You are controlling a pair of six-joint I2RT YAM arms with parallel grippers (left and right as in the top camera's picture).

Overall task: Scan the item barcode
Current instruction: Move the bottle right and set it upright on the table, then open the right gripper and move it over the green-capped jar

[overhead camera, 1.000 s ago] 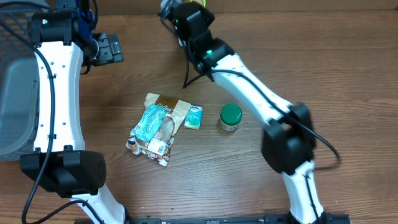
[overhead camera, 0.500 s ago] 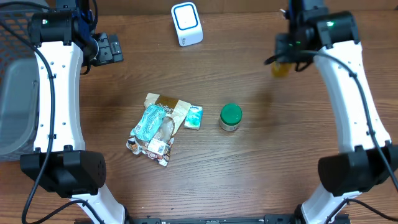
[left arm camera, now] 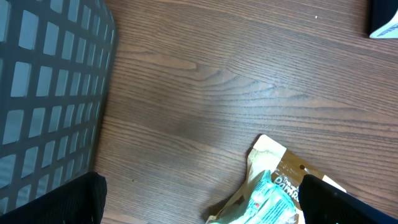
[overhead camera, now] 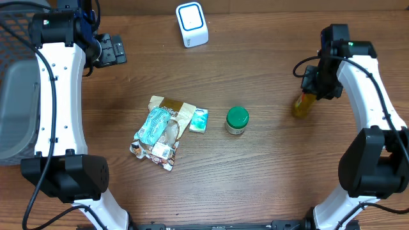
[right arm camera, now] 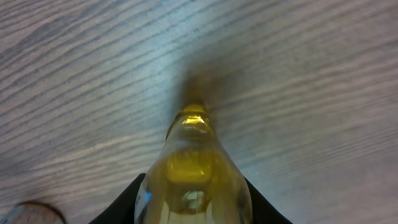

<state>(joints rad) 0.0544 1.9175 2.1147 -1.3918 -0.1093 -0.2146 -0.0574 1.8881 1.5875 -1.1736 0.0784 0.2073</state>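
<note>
The mesh basket (overhead camera: pixel 14 35) sits far left, probably for finished goods. Beside it the left gripper (overhead camera: pixel 110 50) hangs out of the way, fingers spread wide and holding nothing. Snack packets (overhead camera: pixel 160 131) wait mid-table, the white scanner (overhead camera: pixel 192 24) faces them from the far edge, then a green-lidded jar (overhead camera: pixel 237 119). At right, the yellow bottle (overhead camera: pixel 301 106) tilts low over the table, well apart from the scanner, clasped at its sides by the right gripper (overhead camera: pixel 312 89)
</note>
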